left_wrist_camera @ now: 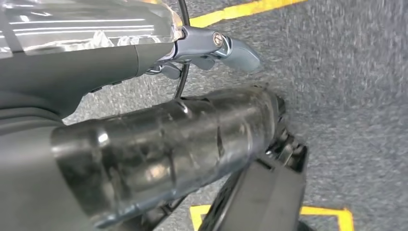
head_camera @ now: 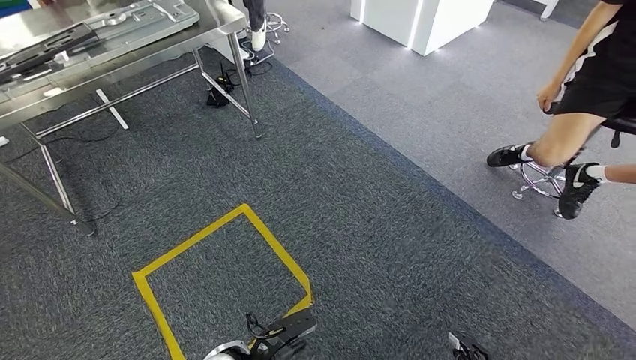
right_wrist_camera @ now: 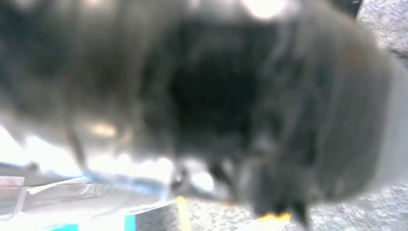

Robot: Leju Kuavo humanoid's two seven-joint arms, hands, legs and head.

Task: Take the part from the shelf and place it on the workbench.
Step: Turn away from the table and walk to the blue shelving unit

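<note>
Nearest, at six o'clock in the head view, a yellow tape square [head_camera: 225,270] marks the dark carpet [head_camera: 360,225]; the left arm's dark end [head_camera: 289,334] hangs over its near corner. At three o'clock a person [head_camera: 592,97] sits on a wheeled stool [head_camera: 541,180], well apart. Farthest, at eleven o'clock, stands the steel workbench [head_camera: 217,22] with flat metal parts [head_camera: 142,19] lying on top.

The left hand [left_wrist_camera: 159,154] hangs over carpet, its cover hiding the fingers: whether spread or curled, I cannot tell. The right hand [right_wrist_camera: 231,106] is a dark blur, equally unreadable.
</note>
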